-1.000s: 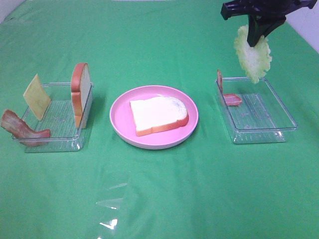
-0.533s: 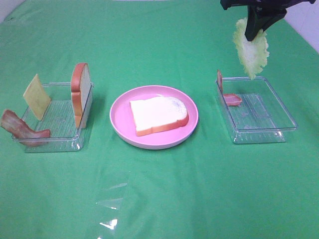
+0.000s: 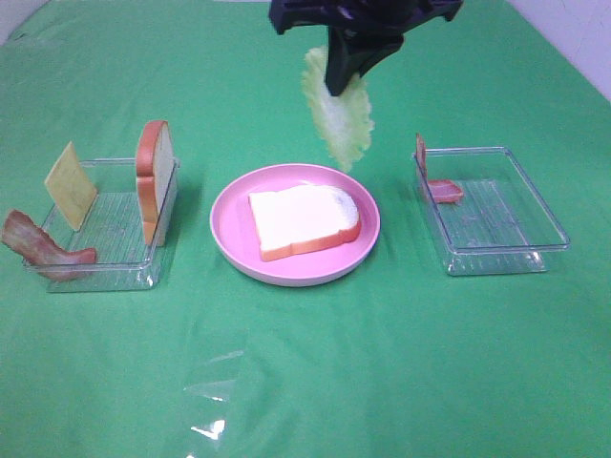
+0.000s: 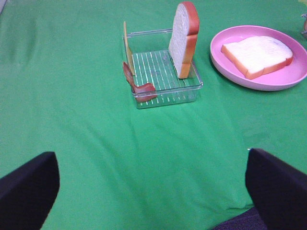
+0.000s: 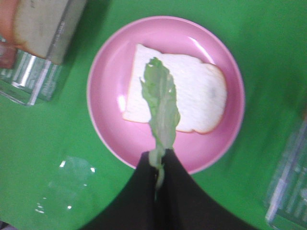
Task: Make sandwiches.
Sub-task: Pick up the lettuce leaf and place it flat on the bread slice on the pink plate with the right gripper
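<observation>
Green cloth [image 3: 382, 363]; two trays [image 3: 100, 277] [image 3: 496, 260], one plate [image 3: 234, 229], one lettuce [image 3: 339, 119].

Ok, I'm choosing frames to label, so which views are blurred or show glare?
Right wrist view: motion-blurred, the lettuce, the bread slice and the clear tray all soft. Exterior high view: sharp, with a bright glare patch on the green cloth in the foreground. Left wrist view: crisp and evenly lit, only the left claw's fingers dark and defocused.
</observation>
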Controlling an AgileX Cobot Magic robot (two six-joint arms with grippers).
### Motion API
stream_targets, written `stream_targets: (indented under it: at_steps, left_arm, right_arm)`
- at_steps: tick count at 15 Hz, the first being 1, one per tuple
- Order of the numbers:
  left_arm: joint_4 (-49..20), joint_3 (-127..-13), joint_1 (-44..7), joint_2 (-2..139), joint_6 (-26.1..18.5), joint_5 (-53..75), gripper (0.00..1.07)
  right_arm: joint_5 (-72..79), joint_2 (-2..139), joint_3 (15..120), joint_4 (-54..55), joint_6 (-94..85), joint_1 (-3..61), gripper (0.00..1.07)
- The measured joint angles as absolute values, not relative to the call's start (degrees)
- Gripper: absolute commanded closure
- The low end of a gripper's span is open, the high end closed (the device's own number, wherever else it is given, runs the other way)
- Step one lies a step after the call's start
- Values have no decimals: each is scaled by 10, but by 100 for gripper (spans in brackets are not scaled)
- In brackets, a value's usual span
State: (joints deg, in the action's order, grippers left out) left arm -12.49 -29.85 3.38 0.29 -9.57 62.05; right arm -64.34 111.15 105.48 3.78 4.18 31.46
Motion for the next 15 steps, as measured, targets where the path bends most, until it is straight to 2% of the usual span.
stream_targets:
  at_steps: [3,6,11,15]
  left_arm:
    - [-125,-299,34,3,-96,621,7]
    - [-125,-299,34,3,-96,621,7]
    - [-125,-299,34,3,-96,621,7]
    - [-125,-299,34,3,-96,621,7]
  right_arm:
    - [-569,1162,1055,114,34,340,107]
    - [-524,1207,1061,178,18,340,107]
    - [-518,1240,1062,187,6,340,107]
    - [-505,1254,1066,147,7,340,107]
